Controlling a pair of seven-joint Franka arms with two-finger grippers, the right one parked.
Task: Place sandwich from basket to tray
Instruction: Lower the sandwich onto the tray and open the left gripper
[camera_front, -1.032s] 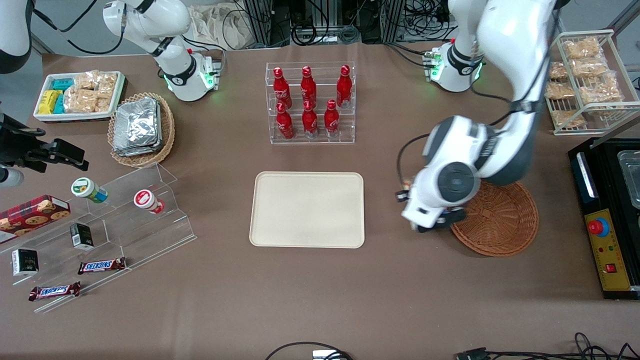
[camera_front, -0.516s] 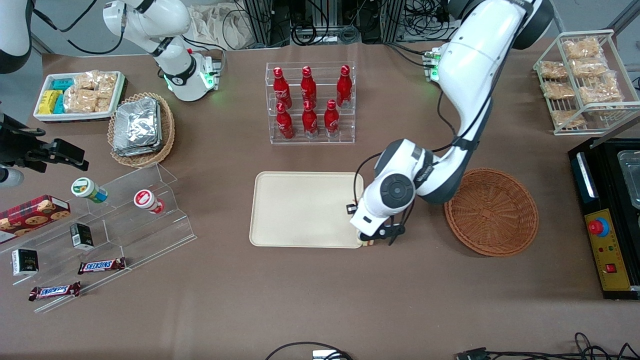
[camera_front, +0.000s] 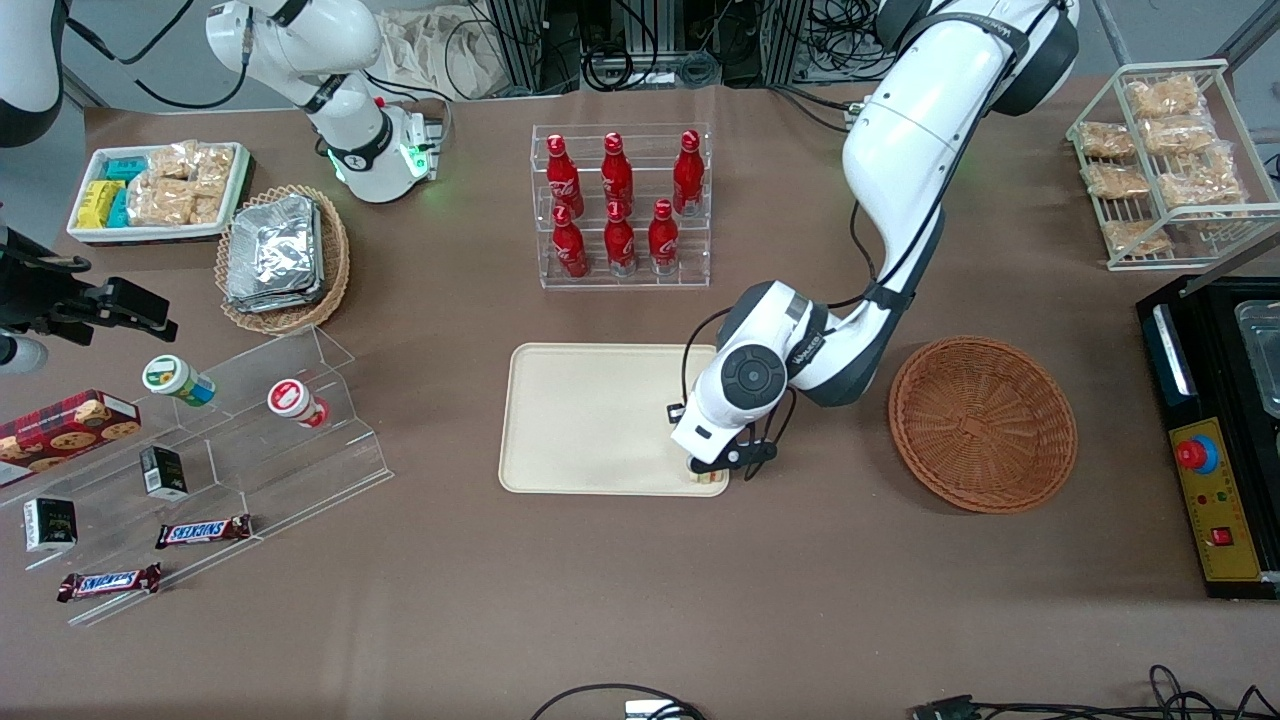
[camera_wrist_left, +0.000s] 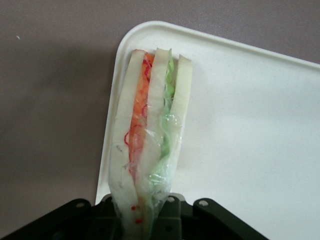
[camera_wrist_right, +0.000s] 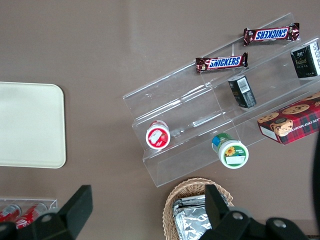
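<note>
Over the tray's (camera_front: 600, 420) near corner my claw (camera_front: 712, 470) grips the sandwich (camera_wrist_left: 150, 145), fingers clamped on its narrow end. With the basket (camera_front: 983, 424) empty, I judge only lowering and release remain.

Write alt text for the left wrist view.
The gripper holds a clear-wrapped sandwich of pale bread with orange-red and green filling, hanging over the rounded corner of a cream tray. Brown table surrounds the tray.
</note>
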